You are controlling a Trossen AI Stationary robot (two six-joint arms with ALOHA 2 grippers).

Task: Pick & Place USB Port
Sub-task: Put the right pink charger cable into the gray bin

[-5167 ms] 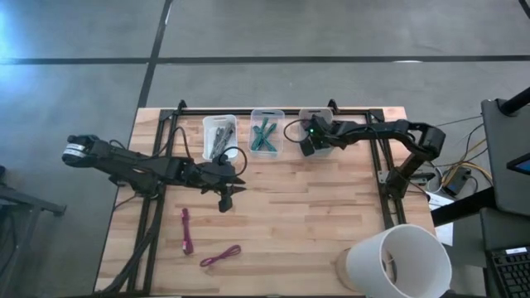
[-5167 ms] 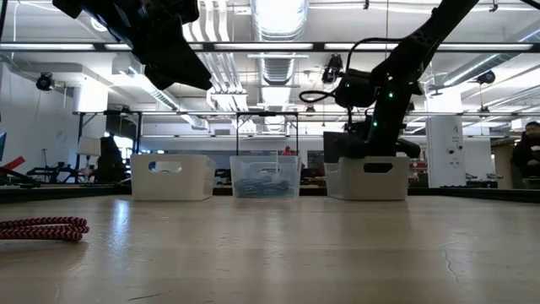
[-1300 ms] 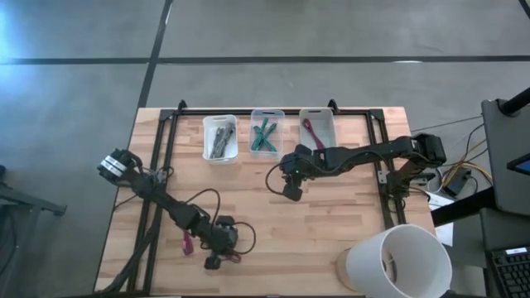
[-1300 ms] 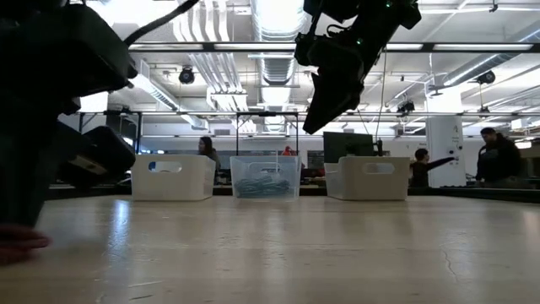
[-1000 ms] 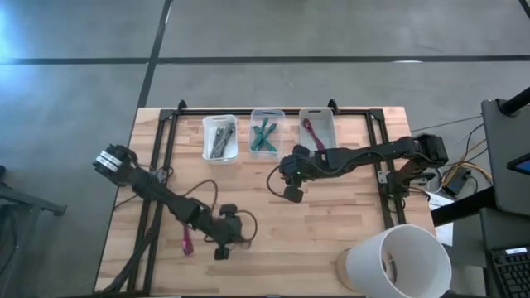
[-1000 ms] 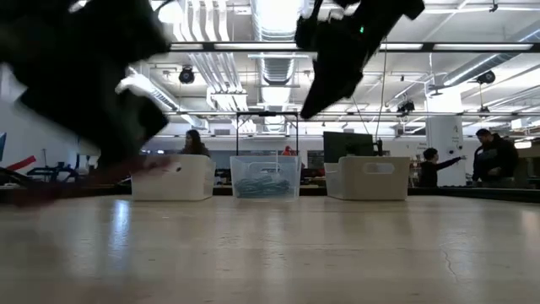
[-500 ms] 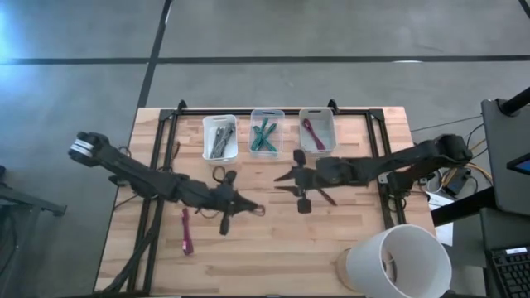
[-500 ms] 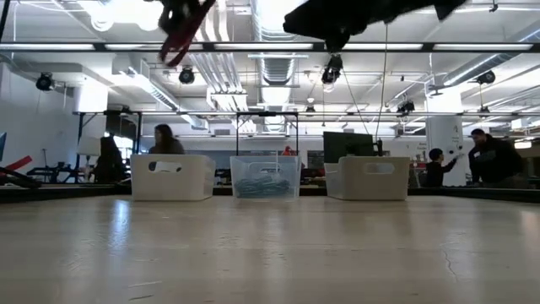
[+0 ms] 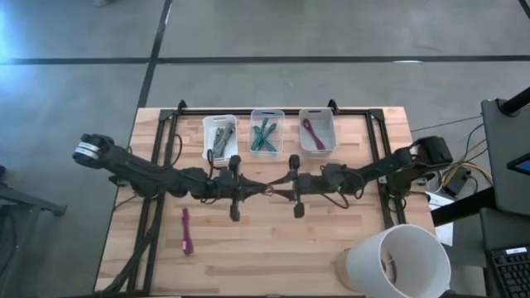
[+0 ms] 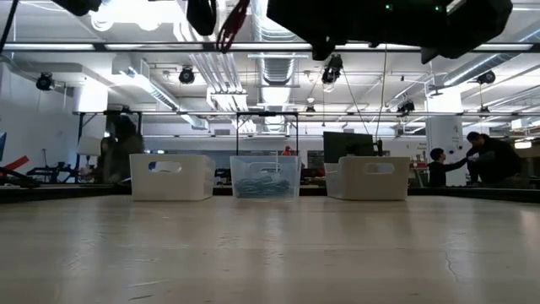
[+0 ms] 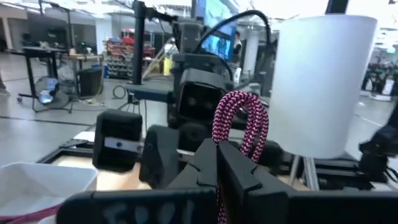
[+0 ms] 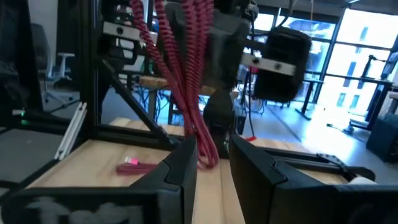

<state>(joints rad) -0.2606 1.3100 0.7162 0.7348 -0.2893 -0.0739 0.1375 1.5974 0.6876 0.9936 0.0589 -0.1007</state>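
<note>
Two arms, meeting nose to nose over the middle of the table [image 9: 348,248]. The left gripper [image 9: 263,191] is clamped tight on a red braided cable [image 9: 267,190], held up in the air. The right gripper [image 9: 277,192] has its fingers [image 12: 180,165] a narrow gap apart, with the hanging loop of that cable between them; I can't tell if they actually pinch it.

Cables: the held one, a second pink one [image 9: 185,230] lying flat near the table's front left, a third [image 9: 310,132] in the right bin [image 9: 317,130].

Bins: three along the back. The left bin [image 9: 219,137] has dark grey cables, the middle bin [image 9: 267,131] teal ones; too tangled to count.

The high view barely shows the held cable, just a red sliver between the grippers. The wrist views show it properly: a doubled loop sticking up past the left fingers [image 11: 239,171], and long strands dangling in the right wrist view. The low view cuts off both arms at the top edge, with only a scrap of red visible [image 10: 232,25]. It does show people [image 10: 485,160] far off in the room, blurry.

A big white cylinder [image 9: 399,261] sits at the front right corner.
</note>
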